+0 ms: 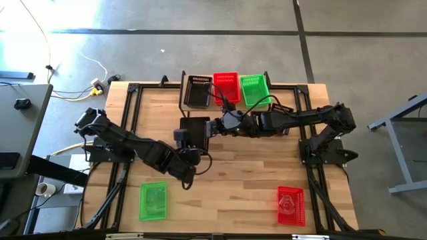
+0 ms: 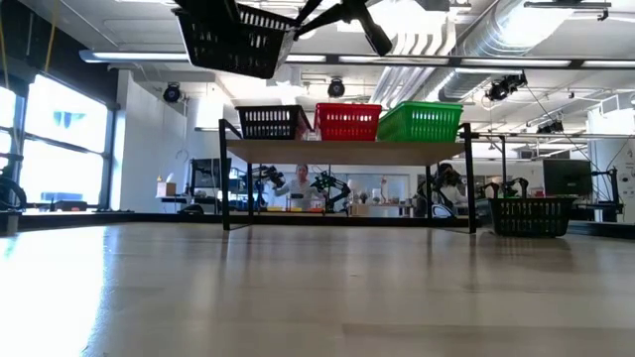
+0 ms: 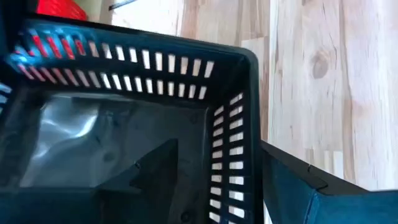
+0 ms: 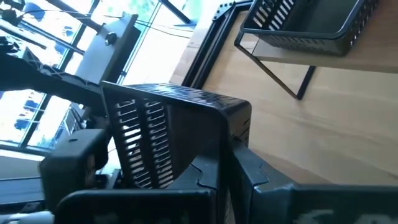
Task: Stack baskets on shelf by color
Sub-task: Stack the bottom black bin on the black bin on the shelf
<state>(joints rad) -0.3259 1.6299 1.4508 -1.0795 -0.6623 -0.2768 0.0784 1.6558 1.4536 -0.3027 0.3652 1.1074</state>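
A black lattice basket [image 1: 195, 131] hangs in the air over the middle of the table, high in the low view [image 2: 233, 40]. My left gripper [image 1: 181, 138] is closing on its left side and my right gripper [image 1: 215, 127] is shut on its right side. The shelf [image 1: 230, 103] stands at the far edge on thin black legs. On its plank sit a black basket [image 1: 198, 91], a red basket [image 1: 227, 87] and a green basket [image 1: 255, 89]. A green basket [image 1: 153, 200] and a red basket [image 1: 290, 203] rest on the tabletop near the near edge. My left gripper is closing on the black basket at a side wall [image 3: 249, 155] close to a corner, with one finger [image 3: 155, 168] inside the basket and the other [image 3: 311, 193] outside. The basket is lifted clear of the table. My right gripper holds the opposite end of the basket at its wall [image 4: 227, 143], one finger [image 4: 205, 177] on either side. It comes in level from the table's right. The basket is clear of the table.
Black frame rails [image 1: 130, 107] run along the table's left and right sides. Another black basket [image 2: 531, 213] shows low at the right of the low view. Bare wood [image 1: 227, 180] lies between the two near baskets. A person is far off in the room behind the shelf.
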